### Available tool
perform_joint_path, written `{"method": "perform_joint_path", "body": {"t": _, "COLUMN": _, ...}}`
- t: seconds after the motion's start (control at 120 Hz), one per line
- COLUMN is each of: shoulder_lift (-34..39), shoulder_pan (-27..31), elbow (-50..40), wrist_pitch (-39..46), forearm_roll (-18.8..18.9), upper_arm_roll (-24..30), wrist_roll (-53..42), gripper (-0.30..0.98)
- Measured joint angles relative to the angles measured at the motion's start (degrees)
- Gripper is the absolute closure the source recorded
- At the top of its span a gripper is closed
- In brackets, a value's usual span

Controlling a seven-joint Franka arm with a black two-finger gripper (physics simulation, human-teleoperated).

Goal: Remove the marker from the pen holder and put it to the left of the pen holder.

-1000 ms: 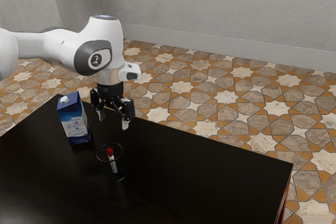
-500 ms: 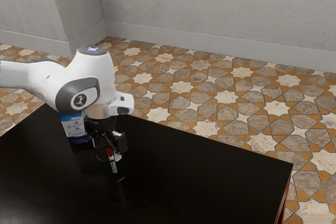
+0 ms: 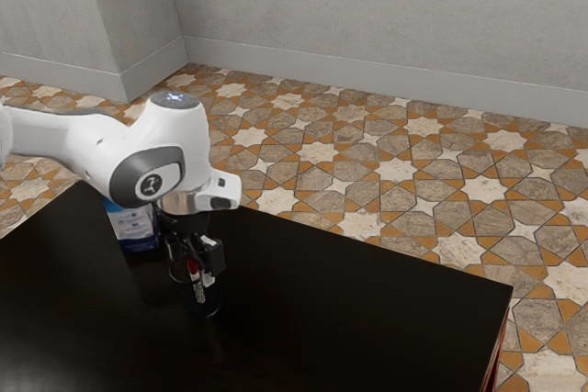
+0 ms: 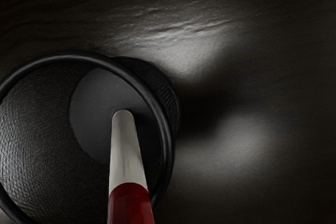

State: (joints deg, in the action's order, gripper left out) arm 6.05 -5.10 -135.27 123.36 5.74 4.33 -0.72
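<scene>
1. Your marker [image 4: 125, 153] stands inside the pen holder [image 4: 167, 148], leaning slightly, red cap up.
2. Your gripper [image 3: 200, 269] is down at that cap; you cannot tell whether it is spread or pinching.
3. Once gripped, you should lift along the marker's long axis, clearing the rim.
4. The carton [image 3: 135, 228] stands nearby on the table [image 3: 322, 319].

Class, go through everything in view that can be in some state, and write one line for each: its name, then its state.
Marker: in the pen holder, not yet taken out, red end up.
Pen holder: upright on the table, with the marker inside.
Carton: upright on the table, partly hidden by the arm.
Gripper: down at the pen holder's mouth, by the marker's red end.
</scene>
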Motion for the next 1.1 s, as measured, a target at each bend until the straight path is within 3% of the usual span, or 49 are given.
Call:
{"method": "perform_joint_path", "body": {"t": 0.133, "shoulder_lift": -2.4, "shoulder_pan": 0.0, "elbow": 0.2, "wrist_pitch": 0.4, "forearm_roll": 0.0, "upper_arm_roll": -0.8, "wrist_roll": -0.4, "gripper": 0.04}}
{"method": "perform_joint_path", "body": {"t": 0.358, "shoulder_lift": -2.2, "shoulder_pan": -0.1, "elbow": 0.8, "wrist_pitch": 0.9, "forearm_roll": 0.0, "upper_arm_roll": -0.9, "wrist_roll": -1.0, "gripper": 0.41}}
{"method": "perform_joint_path", "body": {"t": 0.625, "shoulder_lift": -2.0, "shoulder_pan": 0.1, "elbow": 1.6, "wrist_pitch": 1.0, "forearm_roll": 0.3, "upper_arm_roll": -0.9, "wrist_roll": -1.4, "gripper": 0.67}}
{"method": "perform_joint_path", "body": {"t": 0.833, "shoulder_lift": -0.7, "shoulder_pan": 0.0, "elbow": 3.4, "wrist_pitch": -0.1, "forearm_roll": 0.9, "upper_arm_roll": -1.0, "wrist_roll": -1.0, "gripper": 0.75}}
{"method": "perform_joint_path", "body": {"t": 0.95, "shoulder_lift": -0.5, "shoulder_pan": -0.1, "elbow": 9.7, "wrist_pitch": -6.6, "forearm_roll": 1.2, "upper_arm_roll": -0.6, "wrist_roll": -0.5, "gripper": 0.77}}
{"method": "perform_joint_path", "body": {"t": 1.1, "shoulder_lift": -1.0, "shoulder_pan": -0.3, "elbow": 18.3, "wrist_pitch": -23.7, "forearm_roll": 1.2, "upper_arm_roll": -1.6, "wrist_roll": 1.7, "gripper": 0.78}}
